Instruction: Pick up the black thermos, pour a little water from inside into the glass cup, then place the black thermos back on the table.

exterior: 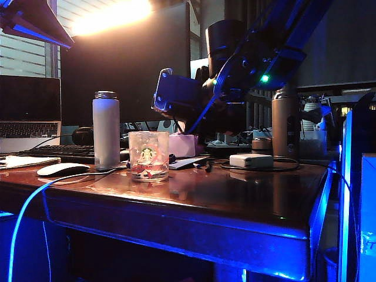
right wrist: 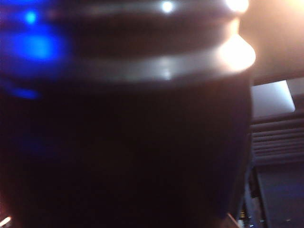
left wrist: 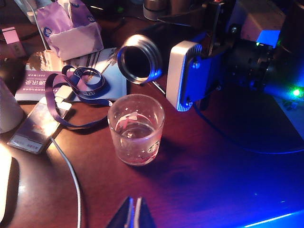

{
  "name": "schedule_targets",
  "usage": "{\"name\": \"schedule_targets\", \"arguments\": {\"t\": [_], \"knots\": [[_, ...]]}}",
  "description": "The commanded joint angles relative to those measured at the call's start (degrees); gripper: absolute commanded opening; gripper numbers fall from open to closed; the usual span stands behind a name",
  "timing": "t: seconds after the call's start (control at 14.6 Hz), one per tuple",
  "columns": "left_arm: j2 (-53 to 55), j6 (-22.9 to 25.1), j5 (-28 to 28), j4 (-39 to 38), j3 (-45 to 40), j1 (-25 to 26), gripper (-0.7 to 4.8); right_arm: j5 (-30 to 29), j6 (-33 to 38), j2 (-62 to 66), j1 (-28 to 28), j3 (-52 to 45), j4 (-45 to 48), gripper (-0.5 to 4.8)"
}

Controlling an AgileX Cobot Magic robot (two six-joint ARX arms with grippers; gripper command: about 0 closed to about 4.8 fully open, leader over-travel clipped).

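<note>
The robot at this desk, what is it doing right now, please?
The right end effector holds the black thermos above the table, tipped nearly on its side, with the open mouth near the glass cup. The cup has a little water in it. No stream is visible at this moment. The left end effector hovers high over the table away from the cup, shut and holding nothing.

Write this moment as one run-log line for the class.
stage: pouring | right gripper: shut on thermos, tipped over cup | left gripper: shut, hovering away from cup | cup: some water
</note>
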Motion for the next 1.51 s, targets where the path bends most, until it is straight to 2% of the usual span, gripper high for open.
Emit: {"name": "schedule_targets", "arguments": {"t": [0.07,0.41,0.55,1.3,1.51], "knots": [[-0.15,-0.17,0.44,0.42,0.31,-0.02,0.31,0.90,3.67,-0.92,0.07,0.59,3.58,1.57],[-0.13,-0.17,0.42,0.87,0.31,-0.02,0.31,4.59,19.91,-1.16,0.35,0.59,3.67,1.57],[-0.13,-0.17,0.42,0.90,0.31,-0.02,0.31,5.60,24.39,-1.27,0.35,0.59,3.80,1.57],[-0.13,-0.17,0.39,1.42,0.31,0.00,0.31,5.79,53.75,-1.46,0.39,0.37,0.15,1.57],[-0.13,-0.17,0.39,1.42,0.31,0.00,0.31,5.81,58.62,-1.55,0.37,0.37,0.07,1.57]]}}
